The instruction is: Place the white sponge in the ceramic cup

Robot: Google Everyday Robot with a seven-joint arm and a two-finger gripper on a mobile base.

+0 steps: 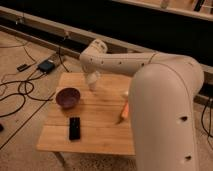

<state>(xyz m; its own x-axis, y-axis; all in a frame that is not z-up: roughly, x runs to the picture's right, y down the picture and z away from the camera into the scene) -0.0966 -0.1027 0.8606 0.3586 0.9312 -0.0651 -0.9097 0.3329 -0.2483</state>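
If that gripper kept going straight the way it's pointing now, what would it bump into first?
The gripper points down over the back of the wooden table, right of the purple bowl. It would probably meet the tabletop first; whether anything sits beneath it is unclear.

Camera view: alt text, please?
The robot's white arm reaches over a wooden table, its hand shut and pointing down near the back edge, beside a purple bowl. A black bar lies in front, an orange packet to the right.
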